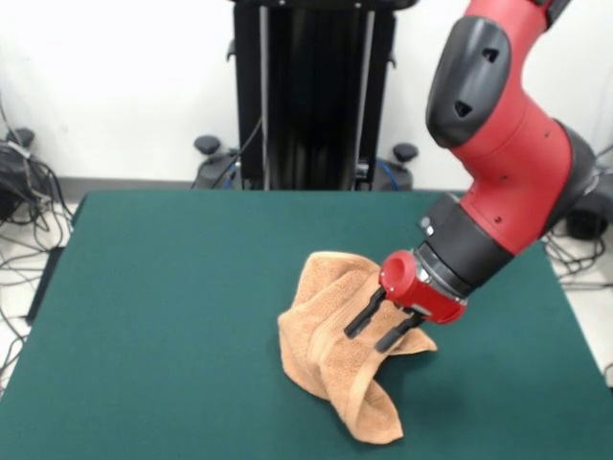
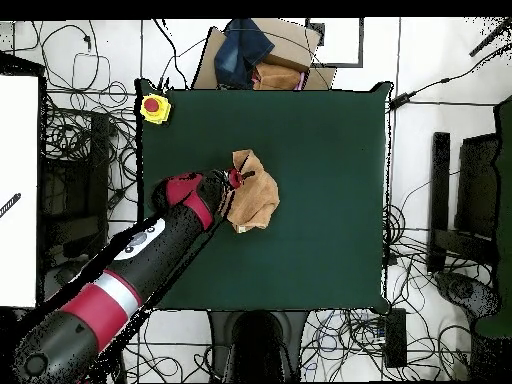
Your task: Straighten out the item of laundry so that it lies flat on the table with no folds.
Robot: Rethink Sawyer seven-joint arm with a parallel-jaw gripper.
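The towel (image 1: 340, 350) lies crumpled in a bunched heap on the table (image 1: 172, 307), not flat. In the front view it sits right of the middle of the tabletop, nearer the near edge than the far one, and clear of every edge. One fold rises in a rounded hump at the far side, while a longer flap with a paler woven band runs toward the near edge and ends in a curled corner. How many layers are stacked underneath cannot be made out, but a small pale label shows at the towel's edge in the overhead view. The gripper (image 1: 381, 326) comes in slanted from the right, its red wrist over the towel's right side. The two black fingers (image 1: 364, 312) stand apart with a gap between them, their tips low against the cloth; whether they touch it or pinch any of it cannot be told, but nothing appears clamped between them. In the overhead view the arm (image 2: 150, 250) crosses the table's left edge and covers the towel's left side, so the gripper there shows only as a small red and black spot. A yellow box with a red button (image 2: 153, 107) sits at one corner of the tabletop.
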